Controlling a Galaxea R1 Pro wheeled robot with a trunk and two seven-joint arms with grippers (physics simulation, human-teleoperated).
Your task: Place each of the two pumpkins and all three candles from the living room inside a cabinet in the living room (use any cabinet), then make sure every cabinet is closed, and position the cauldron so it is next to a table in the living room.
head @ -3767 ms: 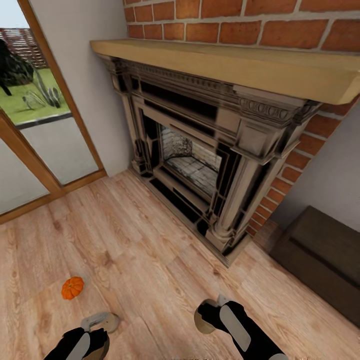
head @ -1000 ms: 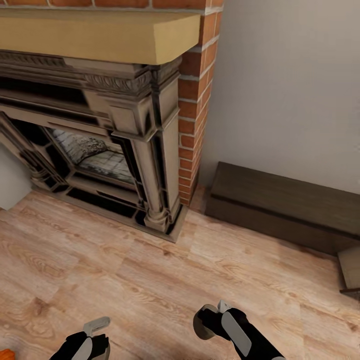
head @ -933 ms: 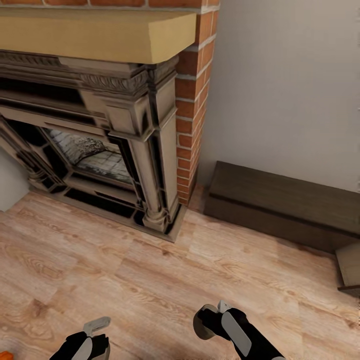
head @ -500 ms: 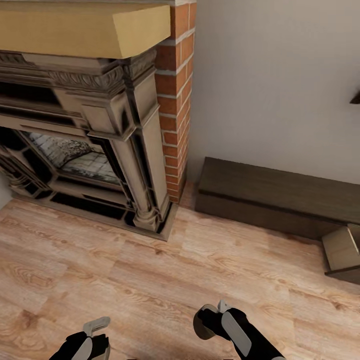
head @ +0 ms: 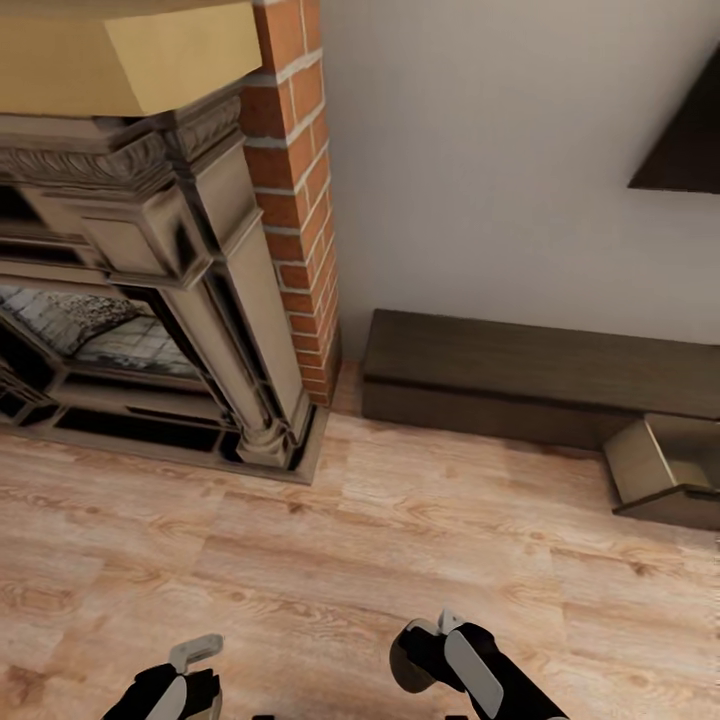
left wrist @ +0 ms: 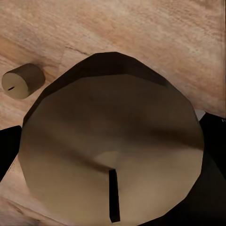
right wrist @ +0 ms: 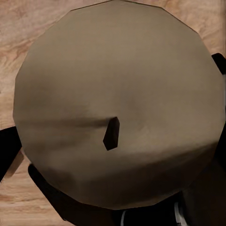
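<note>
A pale wood plank floor (head: 400, 540) runs up to a carved stone fireplace (head: 170, 300) under a tan mantel (head: 130, 50), flanked by a red brick column (head: 295, 190) and a plain grey wall (head: 480, 170).

1. Even, bright, soft render light; no glare.
2. Faint shadow under mantel (head: 120, 60), upper left.
3. Wide-angle stretch at head-view edges.
4. Wrist views: close candle (right wrist: 113, 103) soft, blurry.

Candle (left wrist: 22, 80) on wood floor (head: 330, 540)
</note>
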